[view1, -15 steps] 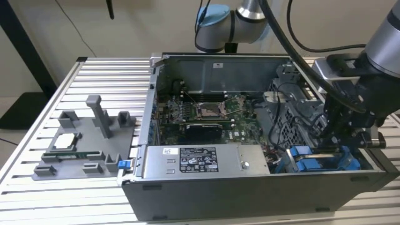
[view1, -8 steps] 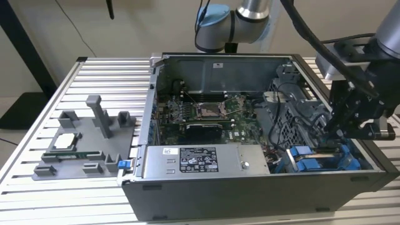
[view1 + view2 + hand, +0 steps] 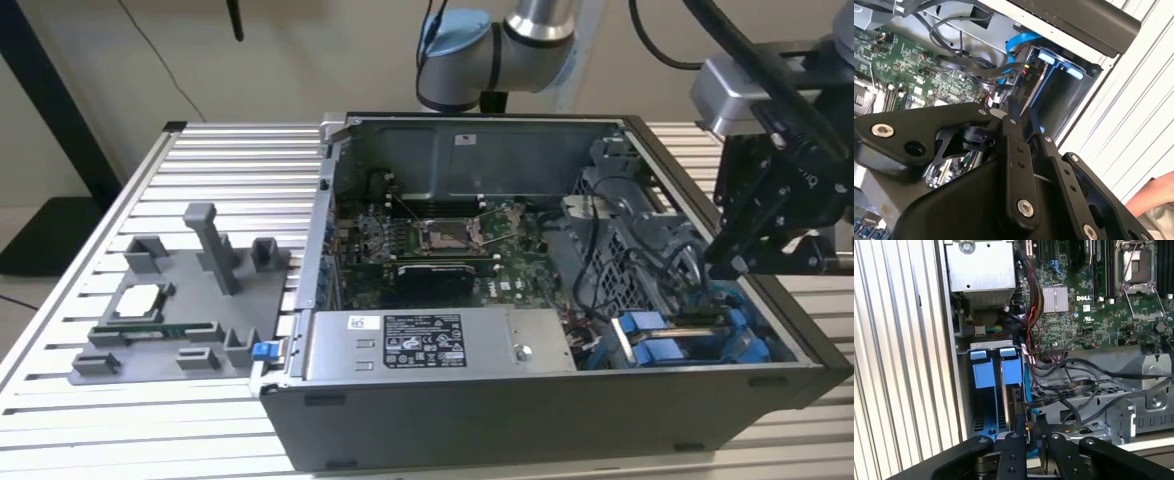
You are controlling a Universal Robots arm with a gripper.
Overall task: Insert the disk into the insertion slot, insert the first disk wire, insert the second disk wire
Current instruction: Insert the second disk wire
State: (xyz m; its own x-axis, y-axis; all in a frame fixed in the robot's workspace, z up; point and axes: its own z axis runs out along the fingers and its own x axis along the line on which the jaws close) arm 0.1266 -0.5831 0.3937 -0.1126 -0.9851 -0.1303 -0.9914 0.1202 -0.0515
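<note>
Where cables crowd: one disk (image 3: 1015,396), seemingly seated, one end effector (image 3: 1026,427).

I'm looking at a robotics lab: an opened computer case (image 3: 561,300) sits on a slatted aluminium worktop (image 3: 80,290) beside grey fixtures (image 3: 187,300).

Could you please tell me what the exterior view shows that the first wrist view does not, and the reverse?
Exterior view: the grey parts tray on the slatted table at the exterior view's left, and the whole open computer case with the arm above. First wrist view: the blue carrier tabs from close by, with black cables running to the disk in the insertion slot. Both share the motherboard, the power supply and the gripper.
</note>
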